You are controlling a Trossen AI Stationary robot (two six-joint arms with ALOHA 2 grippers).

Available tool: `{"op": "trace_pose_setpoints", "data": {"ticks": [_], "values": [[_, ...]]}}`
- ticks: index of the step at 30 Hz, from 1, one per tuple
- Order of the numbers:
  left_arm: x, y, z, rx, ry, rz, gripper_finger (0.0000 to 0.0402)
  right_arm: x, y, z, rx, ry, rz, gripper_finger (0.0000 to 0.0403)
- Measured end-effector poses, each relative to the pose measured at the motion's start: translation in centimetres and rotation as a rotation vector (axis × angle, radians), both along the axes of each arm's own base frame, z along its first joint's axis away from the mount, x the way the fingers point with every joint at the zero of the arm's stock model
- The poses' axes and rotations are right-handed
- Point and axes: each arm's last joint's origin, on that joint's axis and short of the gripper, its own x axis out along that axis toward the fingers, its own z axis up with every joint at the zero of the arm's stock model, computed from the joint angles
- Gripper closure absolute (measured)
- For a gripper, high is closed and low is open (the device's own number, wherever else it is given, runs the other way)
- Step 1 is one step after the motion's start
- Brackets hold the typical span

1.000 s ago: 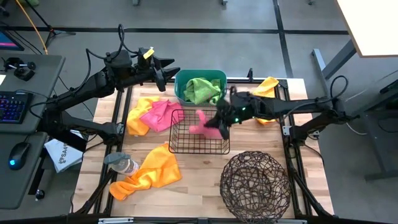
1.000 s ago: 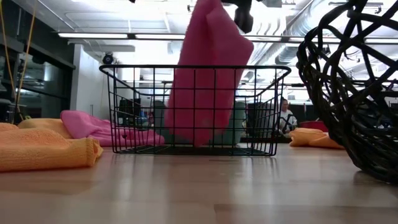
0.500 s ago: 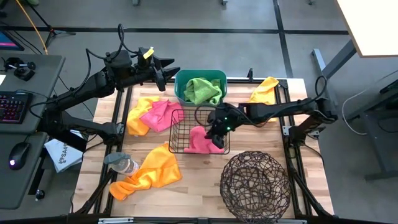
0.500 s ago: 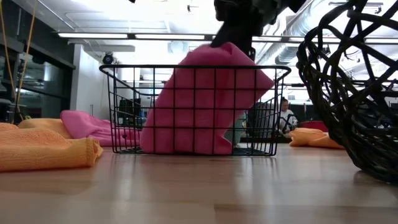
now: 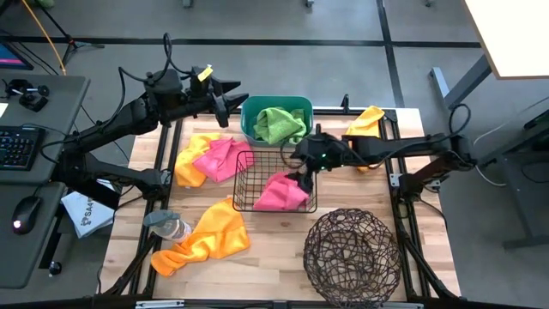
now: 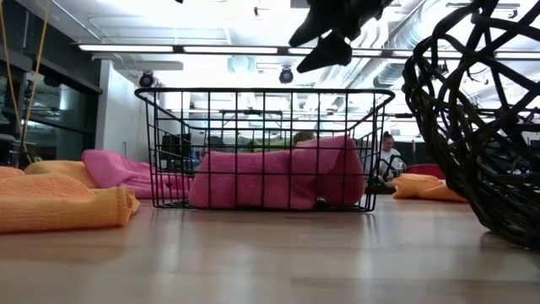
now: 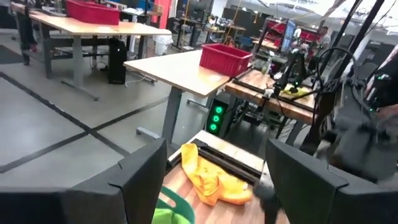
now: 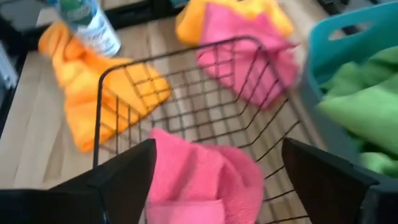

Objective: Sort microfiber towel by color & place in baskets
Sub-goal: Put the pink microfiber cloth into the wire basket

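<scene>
Wooden table top [image 5: 274,257], set in an open workshop with desks and a concrete floor beyond, carries all three baskets and the loose towels.

Containers: teal tub [image 5: 275,107] at the far centre, holding a green towel [image 5: 278,124]; black wire basket [image 5: 274,181] at the middle, holding a pink towel [image 5: 281,190] slumped against its right side; round woven basket [image 5: 352,250] at the near right, with nothing seen in it.

Loose stock: a second pink towel [image 5: 216,158] lying on an orange towel [image 5: 190,160] just left of the wire basket; another orange towel [image 5: 206,239] at the near left, beside a plastic bottle [image 5: 166,225]; a yellow-orange towel [image 5: 367,123] at the far right, partly under the right arm.

Right gripper [image 5: 305,163]: above the wire basket's far right corner, fingers spread and empty, clear of the pink towel beneath; the low view shows it above the rim. Left gripper [image 5: 230,97]: waiting at the far left, beside the tub, fingers apart, holding nothing.

Assessment: the release of a pink towel into the wire basket appears complete. One pink towel remains unsorted. The next move probably calls for a pick on that towel left of the basket, taking the pink layer only and not dragging the orange one beneath it. Orange items appear destined for the round basket.
</scene>
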Motion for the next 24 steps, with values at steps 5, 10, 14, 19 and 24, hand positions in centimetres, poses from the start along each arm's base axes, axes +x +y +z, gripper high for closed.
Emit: {"op": "trace_pose_setpoints", "data": {"ticks": [5,10,14,19,24], "values": [[0.6,-0.2,-2.7,-0.11,0.366,0.083,0.0142,-2.1,-0.8,2.1,-0.036,-0.039,-0.08,0.0053],[1.0,-0.3,-7.4,-0.401,0.886,0.168,0.0142,-4.5,-1.6,3.6,-0.058,-0.035,-0.141,0.0053],[0.7,-1.1,-12.5,-0.612,1.194,0.198,0.0142,-5.7,-2.4,4.2,-0.065,-0.025,-0.181,0.0053],[-0.1,-1.5,-19.5,-0.674,1.293,0.275,0.0142,-6.0,-2.9,4.2,-0.078,-0.013,-0.218,0.0053],[-1.7,-0.1,-23.9,-0.7,1.293,0.388,0.0142,-5.8,-3.0,4.1,-0.078,-0.014,-0.219,0.0053]]}}
